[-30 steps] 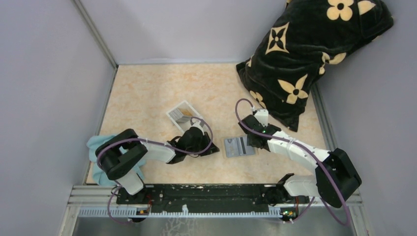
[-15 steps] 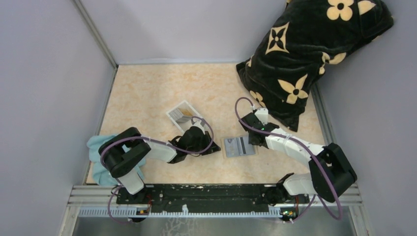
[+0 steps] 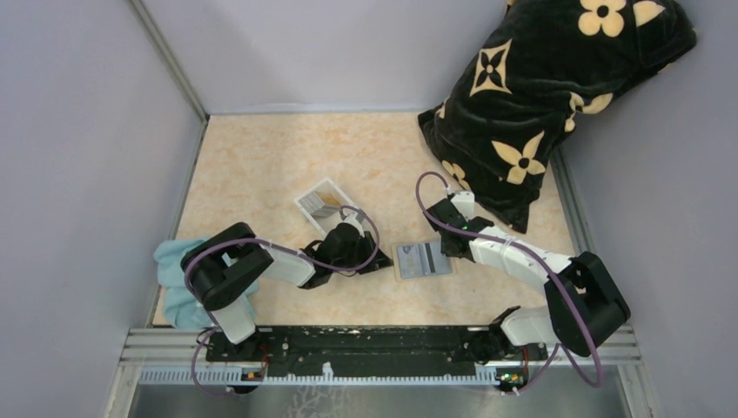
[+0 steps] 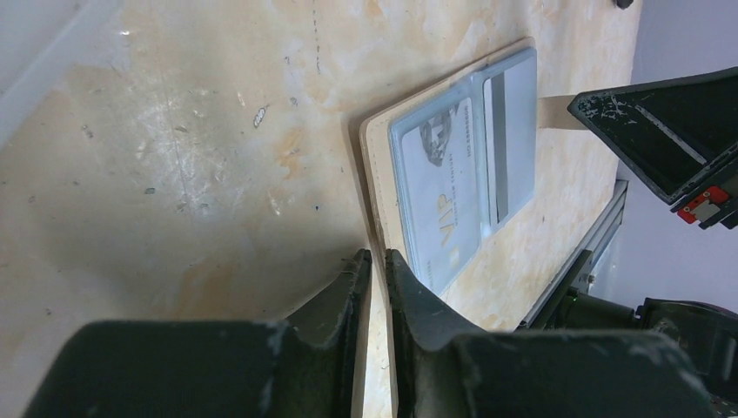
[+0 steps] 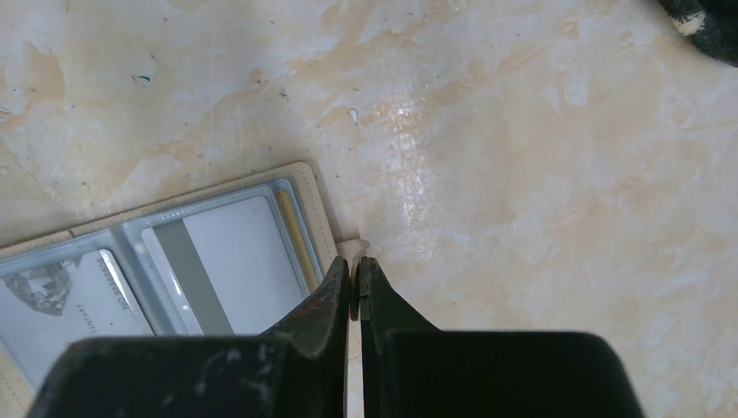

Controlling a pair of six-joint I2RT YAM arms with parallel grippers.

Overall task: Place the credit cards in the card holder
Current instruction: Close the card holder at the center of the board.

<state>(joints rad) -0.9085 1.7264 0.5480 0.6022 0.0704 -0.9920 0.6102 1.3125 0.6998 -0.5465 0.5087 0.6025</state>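
The card holder lies open on the table, tan outside with a blue-grey lining. A silvery credit card sits in one pocket, and a pale card with a dark stripe in the other. A gold card edge shows beside the striped one. My left gripper is shut on the holder's left edge. At the opposite side my right gripper is shut on the snap tab. More cards lie in the tray.
The clear white tray stands behind the left gripper. A light blue cloth lies at the left edge under the left arm. A black flower-print pillow fills the back right corner. Grey walls enclose the table.
My right gripper has closed on the holder's snap tab. The left arm's elbow has shifted slightly right; its grip on the holder's edge is unchanged.
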